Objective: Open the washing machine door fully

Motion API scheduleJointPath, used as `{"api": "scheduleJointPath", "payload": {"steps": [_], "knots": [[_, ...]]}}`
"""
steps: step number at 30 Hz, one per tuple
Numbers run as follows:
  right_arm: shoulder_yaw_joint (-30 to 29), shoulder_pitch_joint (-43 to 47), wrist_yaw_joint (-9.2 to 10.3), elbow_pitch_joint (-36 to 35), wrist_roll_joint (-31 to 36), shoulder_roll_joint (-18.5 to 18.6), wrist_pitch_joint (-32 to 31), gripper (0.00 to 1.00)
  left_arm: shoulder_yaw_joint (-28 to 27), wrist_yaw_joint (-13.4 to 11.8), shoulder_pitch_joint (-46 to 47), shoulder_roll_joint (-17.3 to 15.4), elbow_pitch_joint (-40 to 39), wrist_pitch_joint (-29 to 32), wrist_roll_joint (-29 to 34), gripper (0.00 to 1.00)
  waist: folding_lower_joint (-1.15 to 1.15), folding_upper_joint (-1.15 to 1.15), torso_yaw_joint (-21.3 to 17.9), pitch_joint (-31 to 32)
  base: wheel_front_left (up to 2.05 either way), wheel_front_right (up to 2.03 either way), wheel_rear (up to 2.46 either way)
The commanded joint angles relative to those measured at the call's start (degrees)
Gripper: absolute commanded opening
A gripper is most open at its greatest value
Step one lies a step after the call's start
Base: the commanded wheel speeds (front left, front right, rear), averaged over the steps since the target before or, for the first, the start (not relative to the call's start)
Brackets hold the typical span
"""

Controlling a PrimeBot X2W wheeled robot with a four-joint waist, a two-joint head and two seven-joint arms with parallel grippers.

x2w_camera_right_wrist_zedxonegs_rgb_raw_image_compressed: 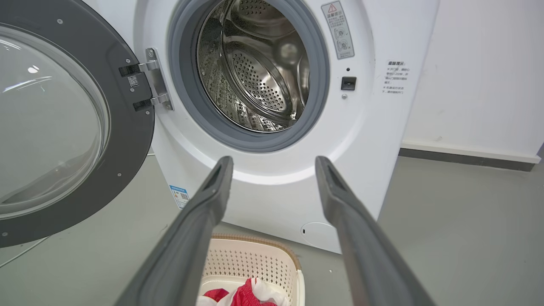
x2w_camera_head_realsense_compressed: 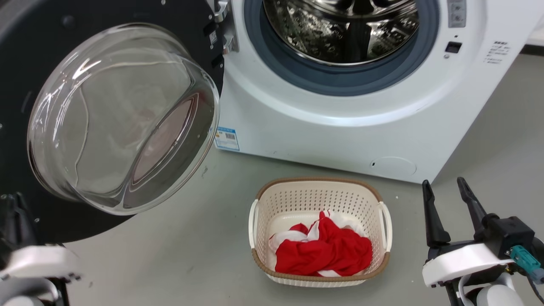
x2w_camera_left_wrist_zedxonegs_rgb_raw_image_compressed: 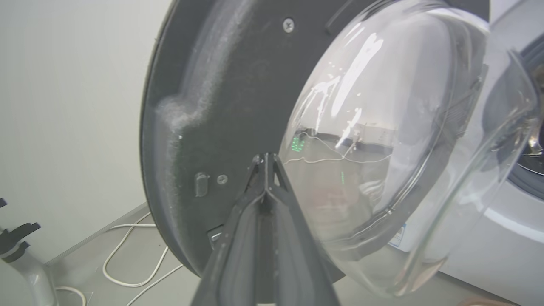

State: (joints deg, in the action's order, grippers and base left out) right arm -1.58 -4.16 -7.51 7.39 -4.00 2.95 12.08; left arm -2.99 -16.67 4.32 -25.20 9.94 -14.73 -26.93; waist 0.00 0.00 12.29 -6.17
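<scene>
The washing machine door (x2w_camera_head_realsense_compressed: 106, 12) stands swung wide to the left of the white washing machine (x2w_camera_head_realsense_compressed: 340, 136), its clear glass bowl (x2w_camera_head_realsense_compressed: 123, 119) bulging toward me. The steel drum (x2w_camera_head_realsense_compressed: 340, 29) is exposed inside the grey gasket. My left gripper (x2w_camera_head_realsense_compressed: 15, 202) is shut at the lower left, its tips (x2w_camera_left_wrist_zedxonegs_rgb_raw_image_compressed: 265, 157) together against the door's black inner face (x2w_camera_left_wrist_zedxonegs_rgb_raw_image_compressed: 221, 106) beside the bowl; touching or not, I cannot tell. My right gripper (x2w_camera_head_realsense_compressed: 444, 183) hangs open and empty at the lower right, away from the door (x2w_camera_right_wrist_zedxonegs_rgb_raw_image_compressed: 127, 127), pointing at the machine's front (x2w_camera_right_wrist_zedxonegs_rgb_raw_image_compressed: 374, 127).
A cream laundry basket (x2w_camera_head_realsense_compressed: 318, 182) holding a red and white cloth (x2w_camera_head_realsense_compressed: 327, 250) sits on the grey floor in front of the machine. White cables (x2w_camera_left_wrist_zedxonegs_rgb_raw_image_compressed: 127, 255) lie on the floor behind the door by the wall. The door's metal hinge (x2w_camera_right_wrist_zedxonegs_rgb_raw_image_compressed: 155, 78) joins it to the machine.
</scene>
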Motion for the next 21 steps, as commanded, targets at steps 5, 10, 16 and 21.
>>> {"api": "scheduleJointPath", "payload": {"steps": [5, 10, 16, 21], "knots": [[0.6, 1.6, 0.04, 0.9, -0.7, -0.1, 0.6, 1.00, 3.6, -1.2, -6.1, 2.9, -6.1, -0.2, 2.6, 0.00, 0.00, 0.00, -2.5, 3.5, 0.00, 0.00, 0.00], [1.3, 2.5, 0.04, 1.1, -1.0, -0.1, 0.6, 1.00, 8.8, -1.2, -9.0, 6.6, -9.5, -0.3, 4.3, 0.00, 0.00, 0.00, -4.8, 5.1, 0.00, 0.00, 0.00], [1.9, 3.0, 0.04, 0.4, 0.2, -0.1, -0.1, 1.00, 13.1, 1.7, -7.2, 9.5, -8.3, -0.5, 5.7, 0.34, 0.00, 0.00, -8.0, 6.0, 0.00, 0.00, 0.00], [1.8, 2.9, 0.04, -0.9, 1.0, -0.1, -0.4, 1.00, 13.3, 3.5, -4.3, 11.9, -7.3, -0.6, 8.1, 1.00, 0.00, 0.00, -10.6, 6.1, 0.00, 0.00, 0.00]]}}
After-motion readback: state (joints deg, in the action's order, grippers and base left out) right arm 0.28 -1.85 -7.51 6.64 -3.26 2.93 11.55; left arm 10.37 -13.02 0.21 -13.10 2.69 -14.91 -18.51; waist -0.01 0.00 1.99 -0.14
